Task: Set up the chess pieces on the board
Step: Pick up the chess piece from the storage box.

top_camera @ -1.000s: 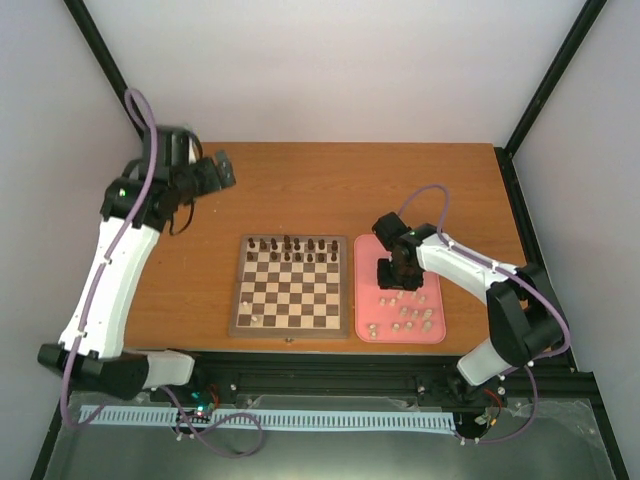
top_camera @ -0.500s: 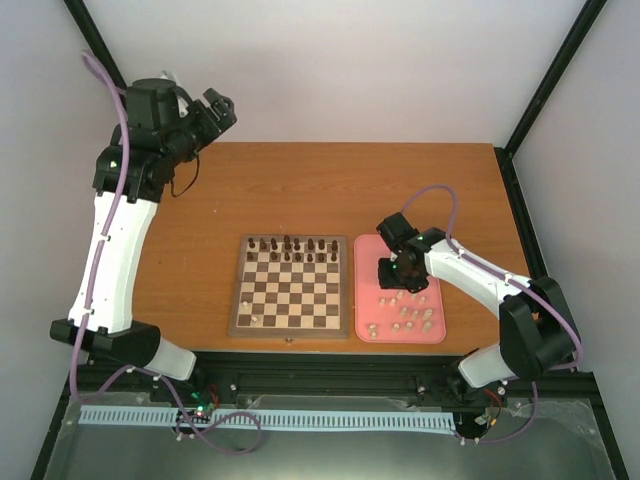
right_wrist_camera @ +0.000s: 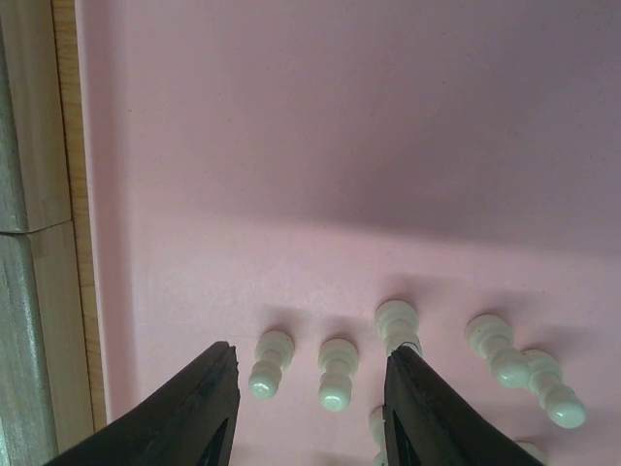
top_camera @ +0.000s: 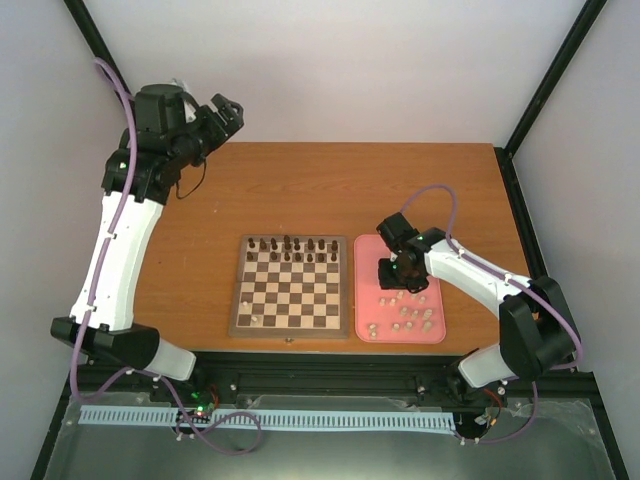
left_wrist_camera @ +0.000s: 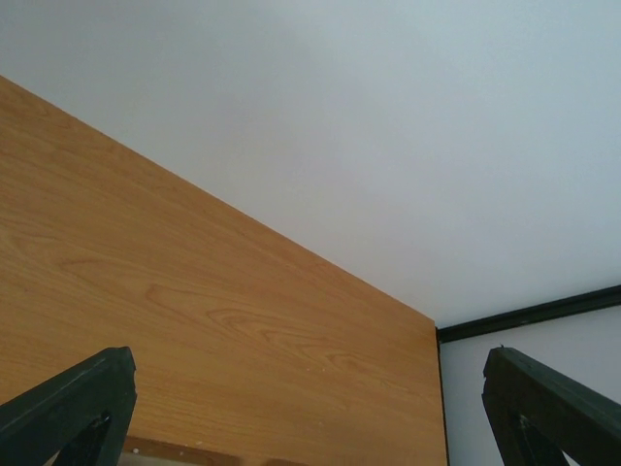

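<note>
The board [top_camera: 290, 285] lies mid-table, with dark chessmen along its far rows and a few cream chess pieces [top_camera: 255, 321] on its near left squares. Most cream chess pieces [top_camera: 405, 315] stand loose on the pink tray [top_camera: 370, 250]. My right gripper [top_camera: 390, 275] hangs low over that tray, open. In the right wrist view, two standing pawns [right_wrist_camera: 270, 362] [right_wrist_camera: 336, 372] sit between the fingers [right_wrist_camera: 209, 408], touching neither, and a third piece [right_wrist_camera: 398, 325] stands by the right fingertip. My left gripper [top_camera: 225, 110] is raised at the far left corner, wide open [left_wrist_camera: 309, 354] and empty.
The tray lies against the board's right side; the board's edge [right_wrist_camera: 24, 116] shows at the left of the right wrist view. More cream pieces [right_wrist_camera: 495, 345] stand right of the fingers. The left wrist sees bare table [left_wrist_camera: 194, 291] and the white back wall [left_wrist_camera: 388, 116].
The left arm has swung up and back, lifting its gripper higher toward the rear wall. The right gripper has barely moved over the tray's pieces, its jaws a touch wider.
</note>
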